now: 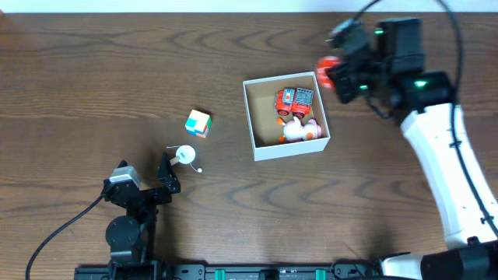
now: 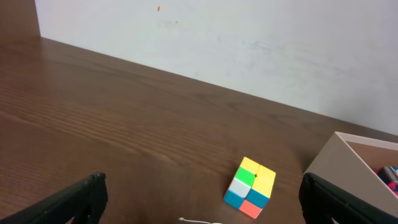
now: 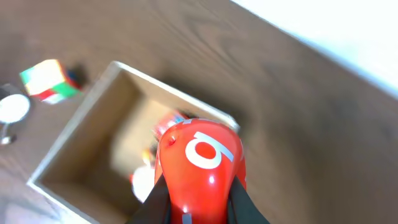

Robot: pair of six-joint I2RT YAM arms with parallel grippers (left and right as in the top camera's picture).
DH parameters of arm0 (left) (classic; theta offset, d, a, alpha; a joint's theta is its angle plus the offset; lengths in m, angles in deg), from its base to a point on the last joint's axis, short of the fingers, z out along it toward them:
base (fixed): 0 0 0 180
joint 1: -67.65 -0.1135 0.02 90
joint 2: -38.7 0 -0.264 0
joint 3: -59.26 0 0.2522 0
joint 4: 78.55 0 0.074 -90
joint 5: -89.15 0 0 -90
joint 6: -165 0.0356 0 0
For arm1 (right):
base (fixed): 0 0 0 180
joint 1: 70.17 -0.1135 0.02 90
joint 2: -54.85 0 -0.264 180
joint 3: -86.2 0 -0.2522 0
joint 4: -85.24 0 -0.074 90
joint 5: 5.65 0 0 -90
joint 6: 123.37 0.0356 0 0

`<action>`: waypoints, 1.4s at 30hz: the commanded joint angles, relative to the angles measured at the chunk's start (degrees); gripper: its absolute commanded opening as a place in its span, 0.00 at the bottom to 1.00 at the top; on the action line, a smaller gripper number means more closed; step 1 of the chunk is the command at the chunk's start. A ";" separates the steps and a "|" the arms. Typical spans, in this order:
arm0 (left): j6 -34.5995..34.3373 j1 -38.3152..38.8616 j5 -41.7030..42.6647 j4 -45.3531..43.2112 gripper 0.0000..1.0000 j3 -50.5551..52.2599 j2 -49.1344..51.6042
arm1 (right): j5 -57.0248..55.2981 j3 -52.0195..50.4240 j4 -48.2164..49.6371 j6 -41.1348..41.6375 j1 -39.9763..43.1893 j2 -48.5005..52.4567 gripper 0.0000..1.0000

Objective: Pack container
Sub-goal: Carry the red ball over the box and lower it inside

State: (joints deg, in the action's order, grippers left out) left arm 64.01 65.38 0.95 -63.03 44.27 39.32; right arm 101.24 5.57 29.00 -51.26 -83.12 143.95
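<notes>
Left pincer [image 1: 169, 173] stands open near the table's front edge, jaws wide apart and empty, just beside a small white round toy [image 1: 185, 155]. A careless close there could, I judge, flick that toy away, since it looks light and round. Further right, apart from both, a colour cube [image 1: 198, 123] lies on the table [image 1: 93, 70]. Right of that, about mid-table, sits the container [image 1: 250, 117]. Just outside its far right corner hangs the right pincer [image 1: 336, 74], closed on a glossy red toy [image 3: 200, 163] marked with a white numeral. The main risk is here. The toy is at the rim rather than over the middle, so a release now would likely strike the thin wall or fall outside. A descent could also push the light box askew. The container is square, shallow and open-topped, with thin white walls and a brown cardboard inside. Its left half is bare, while two red-orange vehicles [image 1: 294, 99] and a white duck-like figure [image 1: 297, 130] crowd its right half.
</notes>
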 commanded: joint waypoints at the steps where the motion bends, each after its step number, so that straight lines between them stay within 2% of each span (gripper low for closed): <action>1: -0.50 -0.28 -0.31 2.12 0.98 1.01 -0.28 | 2.67 0.94 1.62 -8.44 -4.11 0.59 0.01; 8: -0.50 -0.31 -0.31 2.12 0.98 1.01 -0.28 | 2.67 0.90 1.55 -10.56 -9.27 4.94 0.01; 12: -0.50 -0.31 -0.31 2.12 0.98 1.01 -0.28 | 2.64 0.87 0.13 -10.91 -9.70 9.09 0.01; 20: -0.50 -0.28 -0.31 2.12 0.98 1.01 -0.28 | 2.62 0.87 -3.15 -16.94 -10.38 16.61 0.01; 30: -0.50 -0.31 -0.31 2.12 0.98 1.01 -0.28 | 2.60 0.15 -5.07 -16.94 -11.08 17.66 0.01; 42: -0.50 -0.31 -0.31 2.12 0.98 1.01 -0.28 | 2.73 -0.35 -2.45 -16.92 -12.52 19.96 0.01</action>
State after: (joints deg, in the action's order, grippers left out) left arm 64.01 65.38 0.93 -63.03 44.27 39.32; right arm 103.01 5.50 26.24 -67.30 -93.77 163.25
